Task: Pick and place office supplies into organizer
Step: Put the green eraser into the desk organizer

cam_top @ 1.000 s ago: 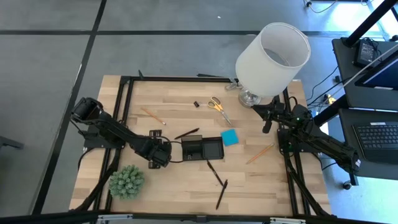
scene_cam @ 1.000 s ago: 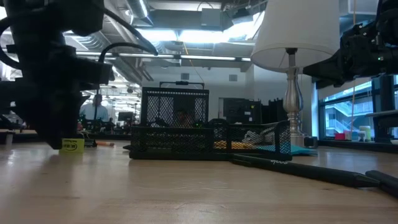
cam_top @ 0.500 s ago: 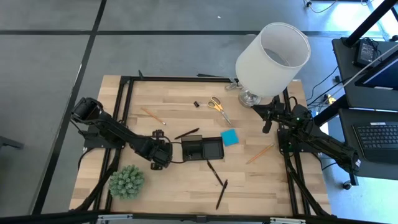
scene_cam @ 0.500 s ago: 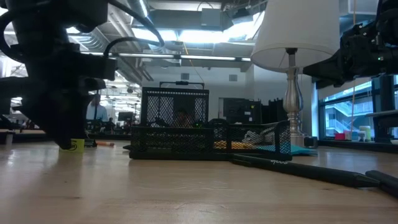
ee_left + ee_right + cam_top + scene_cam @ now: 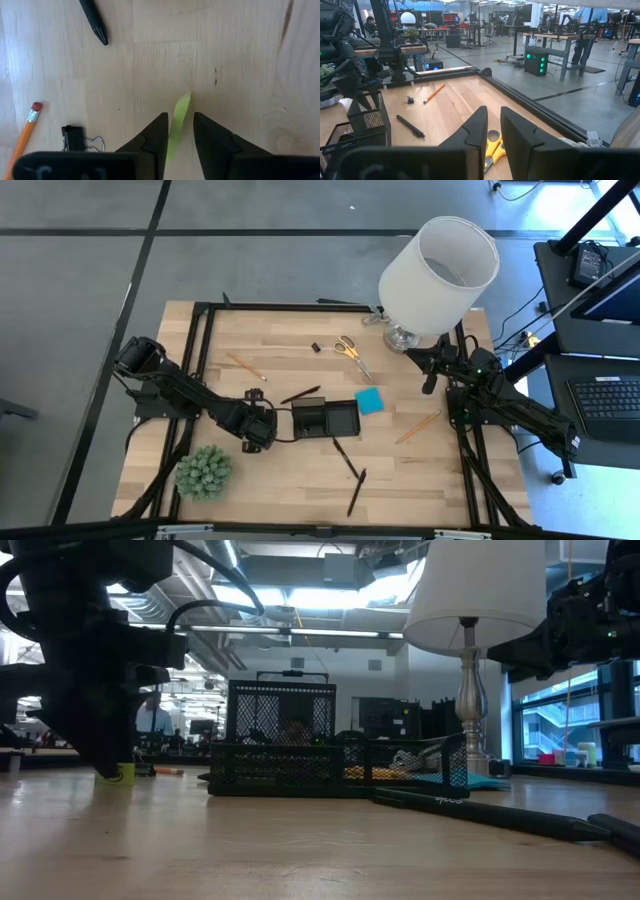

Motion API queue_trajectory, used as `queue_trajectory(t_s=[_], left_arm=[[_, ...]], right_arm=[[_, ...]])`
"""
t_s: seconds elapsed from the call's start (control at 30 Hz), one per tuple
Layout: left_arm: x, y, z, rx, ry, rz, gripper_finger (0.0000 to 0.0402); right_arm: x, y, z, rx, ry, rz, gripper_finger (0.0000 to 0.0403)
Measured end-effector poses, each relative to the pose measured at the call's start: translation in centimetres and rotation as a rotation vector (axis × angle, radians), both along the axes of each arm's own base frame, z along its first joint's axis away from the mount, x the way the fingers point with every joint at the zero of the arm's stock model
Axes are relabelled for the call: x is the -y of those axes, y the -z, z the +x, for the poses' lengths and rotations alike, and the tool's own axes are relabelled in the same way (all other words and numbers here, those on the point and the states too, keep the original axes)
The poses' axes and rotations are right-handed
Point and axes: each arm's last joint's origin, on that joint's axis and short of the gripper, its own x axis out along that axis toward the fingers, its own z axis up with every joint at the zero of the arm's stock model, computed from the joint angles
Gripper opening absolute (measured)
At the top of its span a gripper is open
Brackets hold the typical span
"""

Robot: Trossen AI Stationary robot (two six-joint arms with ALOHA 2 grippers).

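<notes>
My left gripper [image 5: 256,440] points down just above the table, left of the black mesh organizer [image 5: 325,418]. In the left wrist view its fingers [image 5: 181,125] stand narrowly open on either side of a thin yellow-green slip [image 5: 180,117] that stands on edge; in the low view this is a small yellow thing [image 5: 124,773] on the table. Yellow-handled scissors [image 5: 352,352], a blue pad [image 5: 370,401], pens [image 5: 346,457], pencils [image 5: 245,366] and a clip [image 5: 315,348] lie scattered about. My right gripper [image 5: 494,120] waits raised by the lamp, slightly open. My left gripper comes from above, pointing down, with one finger on each side of the yellow-green slip [image 5: 186,102]. The slip lies close to one finger [image 5: 157,135]. I cannot tell whether either finger touches it.
A big white lamp [image 5: 438,265] stands at the far right corner and a green spiky plant ball [image 5: 204,471] at the near left. A pen tip [image 5: 94,22], a pencil [image 5: 27,130] and a black binder clip [image 5: 80,142] lie near my left gripper.
My left gripper has shifted a little toward the table's right, over the small yellow thing, which it now partly hides in the low view. It is still moving slowly and closing its fingers.
</notes>
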Motion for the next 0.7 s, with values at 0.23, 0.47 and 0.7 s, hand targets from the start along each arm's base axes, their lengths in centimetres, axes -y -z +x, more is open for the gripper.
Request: queue_trajectory(t_s=[0.23, 0.47, 0.7], left_arm=[[-0.2, 0.8, -0.5, -0.002, 0.001, -0.013, 0.0073], [-0.2, 1.0, -0.6, 0.006, 0.003, -0.022, 0.005], [0.0, 0.6, -0.1, 0.019, 0.002, -0.031, 0.0013]], right_arm=[[0.0, 0.0, 0.0, 0.0, 0.0, 0.0, 0.0058], [0.0, 0.0, 0.0, 0.0, 0.0, 0.0, 0.0058], [0.0, 0.0, 0.0, 0.0, 0.0, 0.0, 0.0058]])
